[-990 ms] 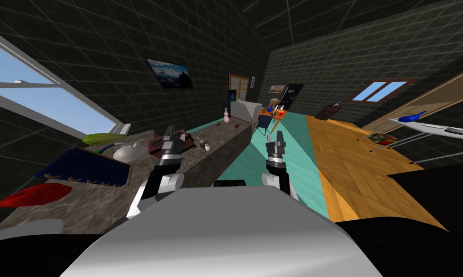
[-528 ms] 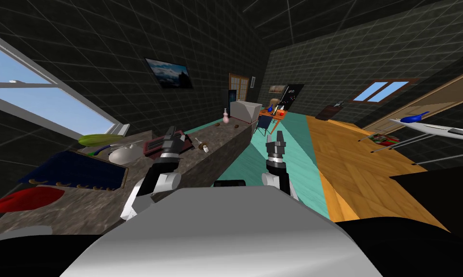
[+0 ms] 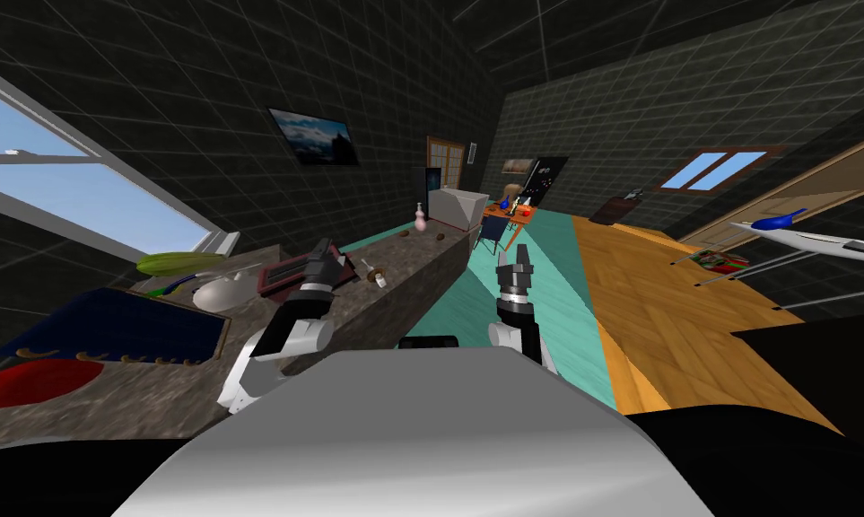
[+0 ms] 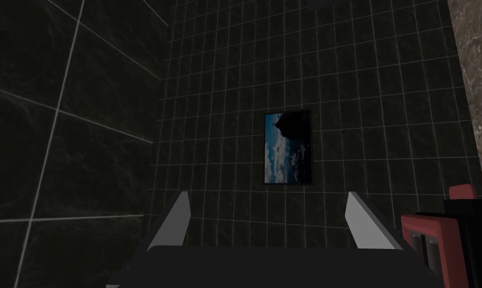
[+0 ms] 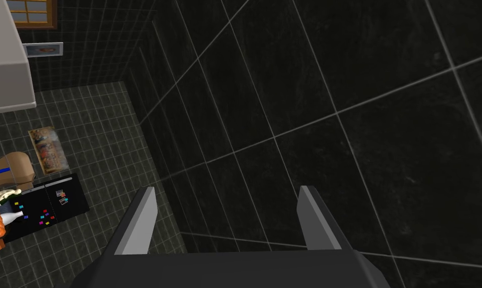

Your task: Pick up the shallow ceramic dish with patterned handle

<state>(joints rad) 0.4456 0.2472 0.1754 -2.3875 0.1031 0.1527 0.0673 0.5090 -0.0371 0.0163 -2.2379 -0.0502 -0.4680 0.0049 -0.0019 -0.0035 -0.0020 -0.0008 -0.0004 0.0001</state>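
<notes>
A pale grey shallow dish [image 3: 222, 292] with a blue and green handle [image 3: 177, 285] lies on the mottled stone counter [image 3: 152, 395] to my left. My left gripper [image 3: 320, 256] hovers over the counter, to the right of the dish and apart from it, beside a dark red box [image 3: 280, 273]. In the left wrist view the left gripper [image 4: 267, 197] is open with nothing between its fingers, and the red box [image 4: 432, 232] sits at its side. My right gripper [image 3: 515, 262] is raised over the teal floor; the right gripper [image 5: 227, 192] is open and empty.
On the counter near me lie a dark blue mat [image 3: 120, 325] and a red object [image 3: 21, 384]; a long green thing [image 3: 165, 263] sits behind the dish. Small items [image 3: 378, 272], a pink bottle [image 3: 420, 215] and a white box [image 3: 458, 205] stand farther along. Teal and wooden floor stretches to the right.
My left arm has reached further out and to the left over the counter, toward the red box. The view has shifted slightly, sliding the counter's things leftward. The right arm has stayed still.
</notes>
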